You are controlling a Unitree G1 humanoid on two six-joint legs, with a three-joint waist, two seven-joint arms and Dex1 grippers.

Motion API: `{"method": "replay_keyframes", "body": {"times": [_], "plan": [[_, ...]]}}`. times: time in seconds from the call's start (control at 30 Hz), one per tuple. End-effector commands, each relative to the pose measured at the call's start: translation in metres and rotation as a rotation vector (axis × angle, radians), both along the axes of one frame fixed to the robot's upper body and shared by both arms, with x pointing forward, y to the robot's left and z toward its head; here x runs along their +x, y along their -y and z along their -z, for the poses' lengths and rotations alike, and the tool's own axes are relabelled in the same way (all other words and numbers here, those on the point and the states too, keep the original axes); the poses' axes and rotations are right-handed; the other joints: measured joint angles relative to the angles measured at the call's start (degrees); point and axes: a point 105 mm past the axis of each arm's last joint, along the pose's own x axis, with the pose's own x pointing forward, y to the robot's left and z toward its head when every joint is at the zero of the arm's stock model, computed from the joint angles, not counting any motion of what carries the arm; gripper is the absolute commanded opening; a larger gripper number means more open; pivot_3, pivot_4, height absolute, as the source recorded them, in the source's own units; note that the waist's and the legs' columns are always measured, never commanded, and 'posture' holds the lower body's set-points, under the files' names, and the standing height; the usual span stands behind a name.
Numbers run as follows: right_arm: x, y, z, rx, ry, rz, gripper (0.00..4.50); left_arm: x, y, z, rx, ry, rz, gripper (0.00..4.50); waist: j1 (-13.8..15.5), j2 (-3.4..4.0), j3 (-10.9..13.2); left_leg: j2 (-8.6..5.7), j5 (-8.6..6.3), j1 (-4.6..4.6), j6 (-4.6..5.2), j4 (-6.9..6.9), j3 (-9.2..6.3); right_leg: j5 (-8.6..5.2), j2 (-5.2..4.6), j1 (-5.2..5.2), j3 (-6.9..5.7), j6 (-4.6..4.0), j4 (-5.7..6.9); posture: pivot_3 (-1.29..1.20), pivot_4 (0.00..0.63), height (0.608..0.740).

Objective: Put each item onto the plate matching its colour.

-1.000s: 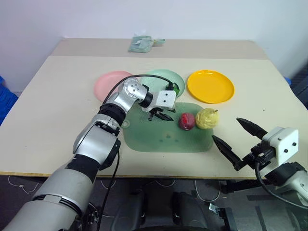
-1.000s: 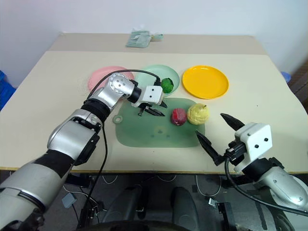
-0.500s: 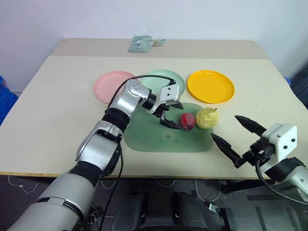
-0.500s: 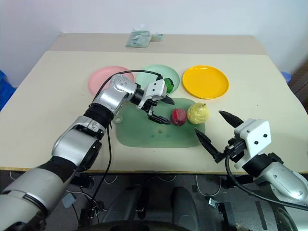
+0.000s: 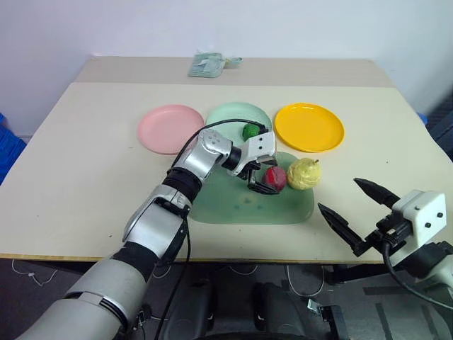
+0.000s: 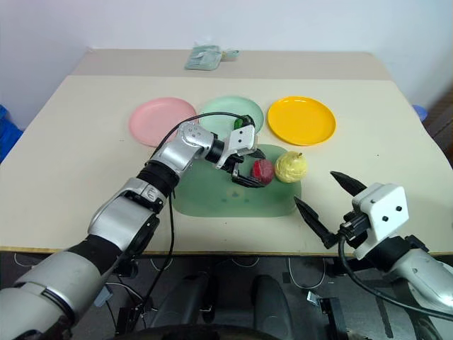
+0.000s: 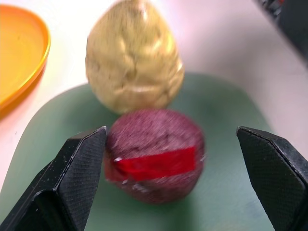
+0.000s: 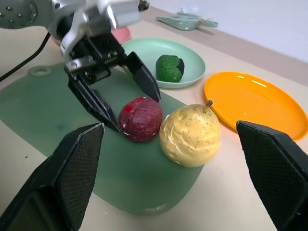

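A maroon round fruit [image 5: 275, 178] and a pale yellow pear [image 5: 304, 173] lie side by side on the translucent green mat [image 5: 233, 202]. My left gripper [image 5: 263, 177] is open and straddles the maroon fruit [image 7: 154, 154], one finger close against its side and the other well apart. The dark green leafy ball [image 5: 250, 131] rests on the mint green plate [image 5: 230, 115]. To its left is the pink plate [image 5: 170, 128], to its right the orange-yellow plate [image 5: 309, 127]. My right gripper [image 5: 338, 195] hangs open and empty by the table's front right edge.
A folded pale green packet [image 5: 209, 65] lies at the table's far edge. Bare tabletop [image 5: 92, 163] stretches left of the plates and in front of the mat.
The left gripper has opened and moved right and slightly down, from beside the mint green plate to around the maroon fruit. The right gripper has barely shifted.
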Motion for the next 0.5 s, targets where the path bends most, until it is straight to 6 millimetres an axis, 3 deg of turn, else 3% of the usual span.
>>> {"method": "replay_keyframes", "body": {"times": [0.03, 0.27, 0.37, 0.43, 0.5], "plan": [[-0.0045, -0.005, -0.0106, -0.005, 0.046, -0.007, 4.5, 0.001, 0.0021, -0.001, 0.011, 0.06, 0.01, 4.41, 0.1, 0.0, 0.0, 0.0, 0.0, 0.0, 0.0, 0.0, 0.0, 0.0, 0.0, 0.0, 0.0, 0.0, 0.0, 0.0, 0.15, 0.74], [-0.003, -0.0056, -0.0114, -0.004, 0.044, -0.006, 4.5, 0.0013, 0.0064, 0.0007, -0.011, 0.05, -0.006, 4.41, 0.0, 0.0, 0.0, -0.01, 0.0, 0.0, 0.0, 0.0, 0.0, 0.0, -0.03, 0.0, 0.0, 0.0, -0.02, 0.0, 0.15, 0.74], [-0.0031, -0.0052, -0.0117, -0.007, 0.043, -0.005, 4.5, 0.0015, 0.0105, -0.0029, -0.043, 0.031, -0.02, 3.66, 0.0, 0.0, 0.0, -0.01, 0.0, 0.0, 0.0, 0.0, 0.0, 0.0, -0.03, 0.0, 0.0, 0.0, -0.02, 0.0, 0.15, 0.74], [-0.0034, -0.0054, -0.012, -0.007, 0.041, -0.005, 4.5, 0.0003, 0.01, -0.0019, -0.041, 0.028, -0.014, 2.74, 0.0, 0.0, 0.0, -0.01, 0.0, -0.01, 0.0, 0.0, 0.0, 0.0, -0.03, 0.0, -0.01, 0.0, -0.02, 0.0, 0.15, 0.74], [-0.0031, -0.0055, -0.0121, -0.008, 0.04, -0.007, 4.5, -0.0009, 0.0086, -0.0015, -0.047, 0.023, -0.012, 2.22, 0.0, 0.0, 0.0, -0.01, 0.0, -0.01, 0.0, 0.0, 0.0, 0.0, -0.02, 0.0, -0.01, 0.0, -0.02, 0.0, 0.15, 0.74]]}}
